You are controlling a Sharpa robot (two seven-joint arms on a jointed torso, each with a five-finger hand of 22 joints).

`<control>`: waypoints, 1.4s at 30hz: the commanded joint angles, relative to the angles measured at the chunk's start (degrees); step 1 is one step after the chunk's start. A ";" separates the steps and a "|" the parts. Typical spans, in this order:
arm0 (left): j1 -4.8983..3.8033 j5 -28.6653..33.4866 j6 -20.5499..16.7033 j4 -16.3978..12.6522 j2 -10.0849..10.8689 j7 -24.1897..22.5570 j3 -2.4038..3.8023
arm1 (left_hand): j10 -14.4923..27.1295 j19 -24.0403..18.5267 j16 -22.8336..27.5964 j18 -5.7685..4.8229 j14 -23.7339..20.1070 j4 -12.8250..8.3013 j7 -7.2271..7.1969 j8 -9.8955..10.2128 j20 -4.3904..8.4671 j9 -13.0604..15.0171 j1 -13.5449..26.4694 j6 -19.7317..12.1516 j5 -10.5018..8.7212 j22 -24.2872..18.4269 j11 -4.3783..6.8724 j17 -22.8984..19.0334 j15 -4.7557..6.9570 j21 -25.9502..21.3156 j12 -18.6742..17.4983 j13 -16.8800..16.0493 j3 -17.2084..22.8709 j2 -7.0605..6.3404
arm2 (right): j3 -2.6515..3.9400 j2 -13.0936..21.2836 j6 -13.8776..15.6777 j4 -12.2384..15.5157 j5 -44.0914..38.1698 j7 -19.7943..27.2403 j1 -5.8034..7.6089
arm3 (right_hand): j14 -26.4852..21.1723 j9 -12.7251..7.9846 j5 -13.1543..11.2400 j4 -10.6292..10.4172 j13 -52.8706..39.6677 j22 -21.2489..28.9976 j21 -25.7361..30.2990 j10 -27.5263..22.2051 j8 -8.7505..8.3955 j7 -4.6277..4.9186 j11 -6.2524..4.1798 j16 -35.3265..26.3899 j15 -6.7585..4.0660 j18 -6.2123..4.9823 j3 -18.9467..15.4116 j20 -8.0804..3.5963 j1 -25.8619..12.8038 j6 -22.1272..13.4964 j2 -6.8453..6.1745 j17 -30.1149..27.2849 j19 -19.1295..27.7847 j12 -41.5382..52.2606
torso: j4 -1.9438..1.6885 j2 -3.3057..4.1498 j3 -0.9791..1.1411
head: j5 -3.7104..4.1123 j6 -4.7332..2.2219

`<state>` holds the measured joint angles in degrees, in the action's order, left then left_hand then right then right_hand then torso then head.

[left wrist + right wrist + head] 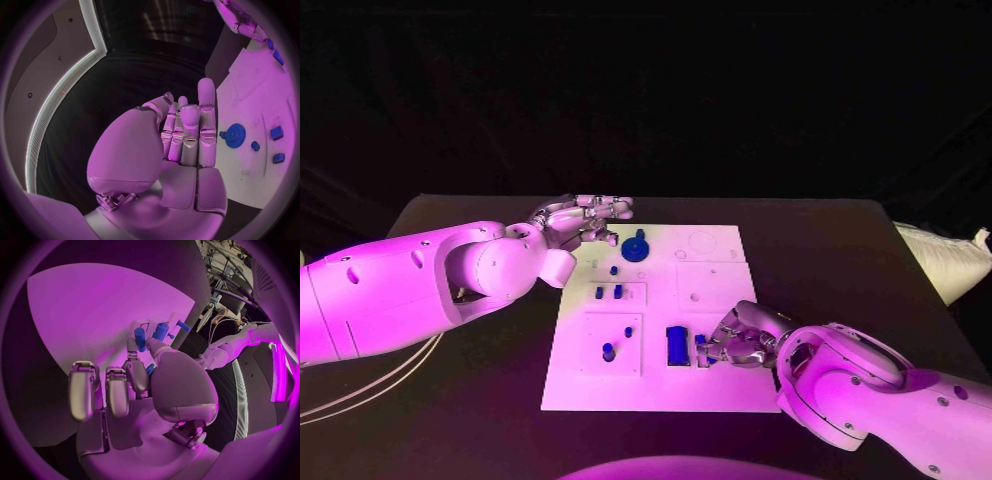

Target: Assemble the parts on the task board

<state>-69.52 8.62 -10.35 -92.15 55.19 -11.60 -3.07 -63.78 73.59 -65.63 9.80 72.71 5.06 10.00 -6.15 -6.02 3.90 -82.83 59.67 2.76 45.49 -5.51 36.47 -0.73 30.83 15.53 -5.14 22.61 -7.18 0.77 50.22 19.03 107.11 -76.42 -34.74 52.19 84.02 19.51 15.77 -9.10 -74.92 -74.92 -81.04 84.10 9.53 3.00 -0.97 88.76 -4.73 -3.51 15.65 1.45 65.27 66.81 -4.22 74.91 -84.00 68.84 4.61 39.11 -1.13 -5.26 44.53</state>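
Note:
The white task board (718, 390) lies in the middle of the black table. A blue gear (635, 247) stands near its far left corner, also seen as the gear (235, 135) in the left wrist view. My left hand (583, 214) hovers just beyond that corner, fingers straight and together (187, 135), holding nothing. My right hand (740, 337) hovers over the board's near right part, fingers curled. Its thumb and a finger pinch a small blue part (701, 344), whose end (140, 338) sticks out past the fingertips. A long blue part (678, 346) lies just beside it.
Small blue parts sit in the board's left recesses (607, 293), and two more (609, 351) lie nearer me. The black table (473, 420) has bare room on both sides of the board. A pale cushion-like thing (946, 258) lies at the table's far right edge.

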 commanded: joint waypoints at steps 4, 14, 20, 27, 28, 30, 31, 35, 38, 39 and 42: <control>-0.03 -0.24 1.24 -0.21 -0.02 -0.02 0.04 | 0.45 -0.31 0.29 0.57 -0.50 0.01 0.09 -0.16 -0.17 -0.02 0.57 -0.45 0.30 -0.10 -0.12 -0.05 0.06 -0.29 0.24 -0.05 0.18 0.10 | -0.08 -0.29 -2.81 -0.10 -1.36 -0.46 -0.09 | 5.62 0.31 1.18 -0.66 -3.37 -1.73 -0.08 0.63 -0.17 -0.01 -0.45 0.09 -0.40 0.47 -1.71 -0.55 -0.95 0.42 -0.25 13.51 -1.13 -0.45 | 0.02 0.02 0.00 | -0.09 0.01; -0.03 -0.25 1.35 -0.18 0.03 0.12 0.04 | 0.45 -0.31 0.29 0.57 -0.50 0.01 0.09 -0.16 -0.17 -0.02 0.57 -0.45 0.30 -0.10 -0.12 -0.05 0.06 -0.29 0.24 -0.05 0.18 0.10 | -0.09 -0.42 -3.27 0.28 -1.90 -0.25 -0.09 | 5.72 1.15 1.91 -2.88 -3.09 -2.45 -0.54 0.89 0.37 -0.49 -0.82 0.40 -0.68 0.62 -5.43 -0.76 -2.58 1.53 -0.03 13.94 -1.43 -0.93 | 0.04 0.03 0.04 | -0.13 0.04; -0.03 -0.26 1.40 -0.13 0.04 0.17 0.04 | 0.45 -0.31 0.29 0.57 -0.50 0.01 0.09 -0.16 -0.17 -0.02 0.57 -0.45 0.30 -0.10 -0.12 -0.05 0.06 -0.29 0.24 -0.05 0.18 0.10 | -0.09 -0.17 -2.38 0.65 -2.72 -0.09 -0.09 | 5.72 2.12 2.69 -6.53 -3.85 -2.55 -0.58 1.32 1.09 -1.05 -1.28 0.41 -1.10 0.65 -9.99 -1.13 -5.10 2.33 0.20 13.96 -1.48 0.24 | 0.05 0.00 0.07 | -0.24 0.02; -0.03 -0.26 1.46 -0.02 -0.02 0.18 0.04 | 0.45 -0.31 0.29 0.57 -0.50 0.01 0.09 -0.16 -0.17 -0.02 0.57 -0.45 0.30 -0.10 -0.12 -0.05 0.06 -0.29 0.24 -0.05 0.18 0.10 | -0.08 0.04 -1.53 0.98 -3.16 0.04 -0.09 | 5.73 2.50 1.31 -7.53 -3.90 -2.59 -0.58 1.35 1.20 -1.08 -1.31 0.42 -1.13 0.65 -12.30 -1.21 -6.34 2.24 0.42 13.98 -1.50 0.21 | 0.03 0.00 0.08 | -0.22 0.04; -0.03 -0.26 1.46 -0.01 -0.02 0.18 0.04 | 0.45 -0.31 0.29 0.57 -0.50 0.01 0.09 -0.16 -0.17 -0.02 0.57 -0.45 0.30 -0.10 -0.12 -0.05 0.06 -0.29 0.24 -0.05 0.18 0.10 | -0.08 0.06 -1.51 1.00 -3.18 0.04 -0.09 | 5.73 2.50 1.31 -7.53 -3.90 -2.59 -0.58 1.35 1.20 -1.08 -1.31 0.42 -1.13 0.65 -12.30 -1.21 -6.34 2.24 0.42 13.98 -1.50 0.21 | 0.03 0.00 0.08 | -0.22 0.04; -0.03 -0.26 1.47 0.01 -0.04 0.18 0.04 | 0.45 -0.31 0.29 0.57 -0.50 0.01 0.09 -0.16 -0.17 -0.02 0.57 -0.45 0.30 -0.10 -0.12 -0.05 0.06 -0.29 0.24 -0.05 0.18 0.10 | -0.08 0.18 -1.41 1.05 -3.28 0.05 -0.09 | 5.73 2.50 1.31 -7.53 -3.90 -2.59 -0.58 1.35 1.20 -1.08 -1.31 0.42 -1.13 0.65 -12.30 -1.21 -6.34 2.24 0.42 13.98 -1.50 0.21 | 0.04 -0.01 0.08 | -0.25 0.03; -0.03 -0.26 1.48 0.03 -0.05 0.18 0.04 | 0.58 -0.35 0.33 0.56 -0.61 0.00 0.13 -0.17 -0.19 -0.03 0.74 -0.53 0.31 -0.12 -0.16 -0.23 0.01 -0.35 0.34 -0.05 0.17 0.06 | -0.08 0.28 -1.35 1.08 -3.34 0.06 -0.09 | 5.73 2.54 1.22 -7.53 -3.95 -2.61 -0.58 1.37 1.20 -1.08 -1.31 0.42 -1.13 0.65 -12.50 -1.21 -6.41 2.23 0.47 13.98 -1.50 0.28 | 0.05 0.00 0.08 | -0.24 0.01; -0.03 -0.26 1.49 0.10 -0.09 0.19 0.03 | 0.59 -0.35 0.33 0.56 -0.61 0.00 0.13 -0.17 -0.19 -0.03 0.75 -0.53 0.31 -0.12 -0.16 -0.24 0.01 -0.35 0.34 -0.05 0.17 0.06 | -0.08 0.69 -1.25 1.21 -3.51 0.08 -0.09 | 5.73 2.60 1.25 -7.41 -3.95 -2.63 -0.59 1.37 1.21 -1.10 -1.32 0.44 -1.13 0.65 -12.63 -1.22 -6.16 2.20 0.61 14.00 -1.51 0.27 | 0.07 0.00 0.08 | -0.23 -0.02; -0.03 -0.26 1.50 0.13 -0.11 0.19 0.03 | 0.59 -0.35 0.33 0.56 -0.61 0.00 0.13 -0.17 -0.19 -0.03 0.75 -0.53 0.31 -0.12 -0.16 -0.24 0.01 -0.35 0.34 -0.05 0.17 0.06 | -0.08 0.99 -1.29 1.25 -3.57 0.16 -0.10 | 5.73 2.81 1.38 -6.91 -4.01 -2.61 -0.57 1.38 1.25 -1.12 -1.34 0.43 -1.16 0.65 -13.07 -1.25 -4.64 2.10 0.93 13.99 -1.50 0.29 | 0.11 0.01 0.08 | -0.20 -0.04; -0.03 -0.26 1.51 0.14 -0.12 0.19 0.03 | 0.59 -0.35 0.33 0.56 -0.61 0.00 0.13 -0.17 -0.19 -0.03 0.75 -0.53 0.31 -0.12 -0.16 -0.24 0.01 -0.35 0.34 -0.05 0.17 0.06 | -0.08 1.06 -1.33 1.22 -3.52 0.22 -0.10 | 5.72 2.92 1.17 -6.21 -4.00 -2.58 -0.54 1.36 1.27 -1.11 -1.35 0.40 -1.19 0.64 -13.12 -1.26 -3.24 2.02 0.91 13.95 -1.48 0.22 | 0.12 0.02 0.07 | -0.18 -0.08; -0.02 -0.27 1.50 0.20 -0.15 0.16 0.03 | 0.59 -0.35 0.33 0.56 -0.61 0.00 0.13 -0.17 -0.19 -0.03 0.75 -0.53 0.31 -0.12 -0.16 -0.24 0.01 -0.35 0.34 -0.05 0.17 0.06 | -0.08 1.24 -1.16 1.11 -3.44 0.37 -0.10 | 5.70 3.19 -1.05 -4.31 -3.96 -2.43 -0.40 1.27 1.27 -1.03 -1.32 0.31 -1.14 0.61 -13.42 -1.25 0.41 1.78 0.80 13.83 -1.40 0.00 | 0.09 0.01 0.06 | -0.11 -0.17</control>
<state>-69.53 8.53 -9.95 -91.92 55.15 -11.21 -3.06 -63.56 73.59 -65.63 9.80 72.49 5.06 10.21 -6.16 -6.02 3.90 -82.61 59.45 2.76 45.46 -5.73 36.28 -0.54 30.83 15.53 -5.12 22.61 -6.95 0.70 51.44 17.71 108.21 -79.10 -34.94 52.16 84.02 22.69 14.83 -13.56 -74.94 -74.94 -81.43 84.03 10.62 1.85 -1.84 88.98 -5.55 -3.50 2.25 0.61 65.40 68.97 -3.35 74.93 -84.01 68.88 4.71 39.11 -1.04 -5.42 44.40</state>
